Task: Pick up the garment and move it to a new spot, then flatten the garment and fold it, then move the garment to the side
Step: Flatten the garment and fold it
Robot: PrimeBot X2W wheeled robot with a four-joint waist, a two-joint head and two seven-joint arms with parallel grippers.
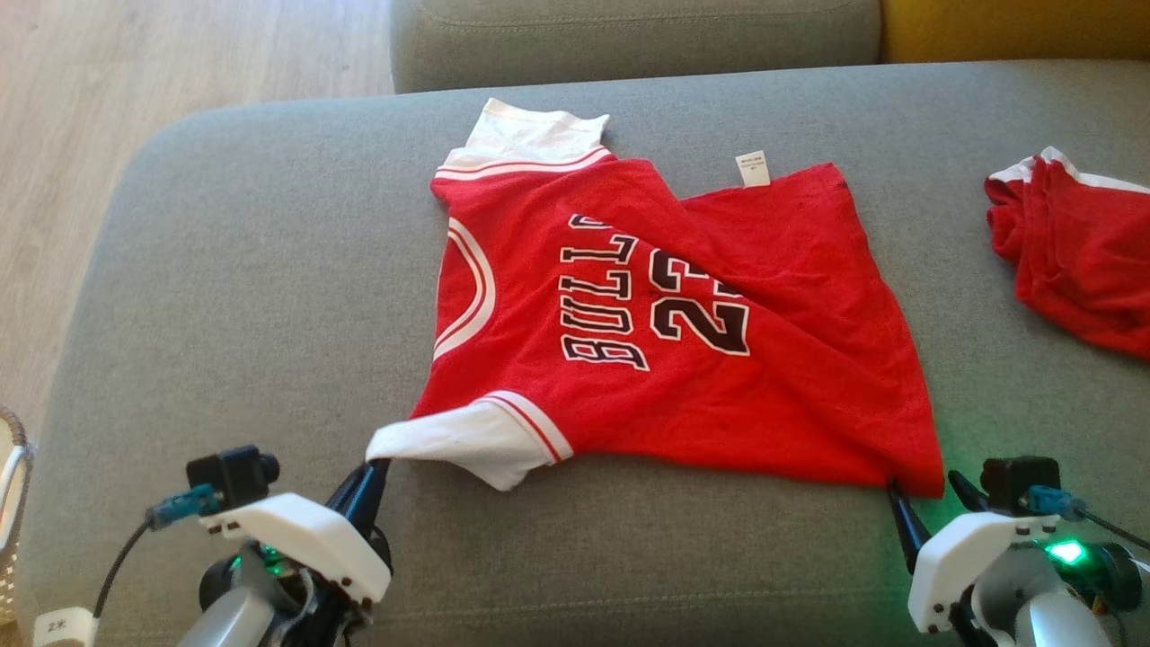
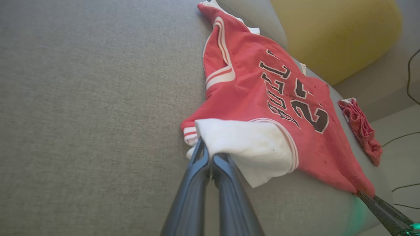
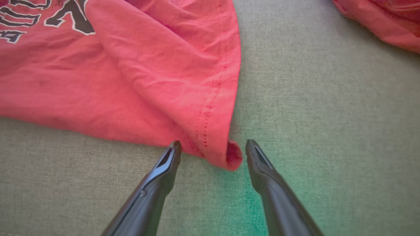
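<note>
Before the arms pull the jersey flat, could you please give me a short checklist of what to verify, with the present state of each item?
1. Is the left gripper shut on the white sleeve? Ok.
2. Is the right gripper shut on the hem corner? Not ok: its fingers are open, with the corner between them.
3. Does the jersey lie flat? Not ok: a diagonal fold crosses its body.
4. Is the second red garment apart from the jersey? Ok.
5. Is the cushion bare on the robot's left side? Ok.
6. How much sleeve cloth is pinched? Cannot tell.
</note>
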